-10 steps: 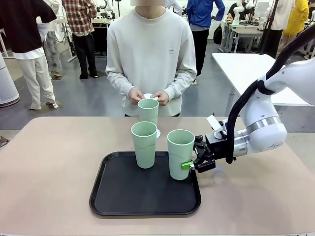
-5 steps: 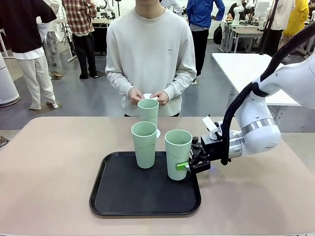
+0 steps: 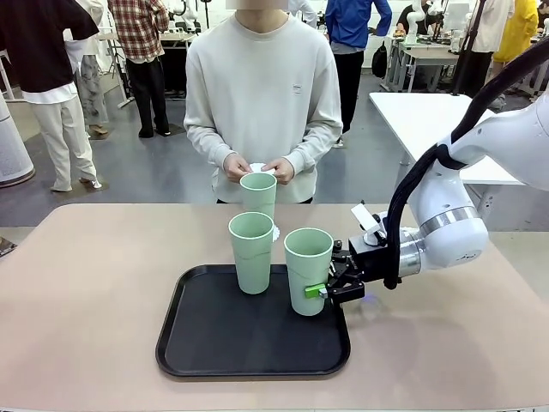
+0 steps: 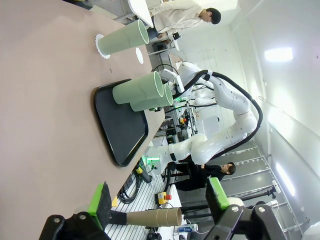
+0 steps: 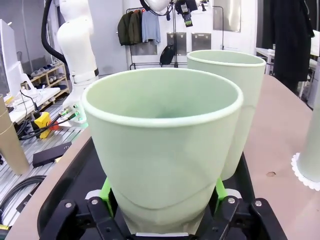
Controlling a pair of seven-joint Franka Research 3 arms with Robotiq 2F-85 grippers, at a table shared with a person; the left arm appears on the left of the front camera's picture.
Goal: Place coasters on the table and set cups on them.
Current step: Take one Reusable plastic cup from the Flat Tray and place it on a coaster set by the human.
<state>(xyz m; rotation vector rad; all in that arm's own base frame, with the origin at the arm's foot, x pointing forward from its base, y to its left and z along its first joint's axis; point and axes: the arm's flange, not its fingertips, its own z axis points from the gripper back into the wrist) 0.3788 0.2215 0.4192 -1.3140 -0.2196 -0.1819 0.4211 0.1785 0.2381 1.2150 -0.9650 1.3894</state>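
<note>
Mint-green cup (image 3: 308,257) at right edge of tray (image 3: 214,365) | right gripper (image 3: 321,290) clamped low on its wall, likely for upright lift-out | left gripper (image 4: 160,196) apart, idle

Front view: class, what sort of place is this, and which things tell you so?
Most likely a robotics lab or test hall: a white arm's right gripper grips a cup on a black tray, a white worktable stands behind, and other robot arms stand farther back.
</note>
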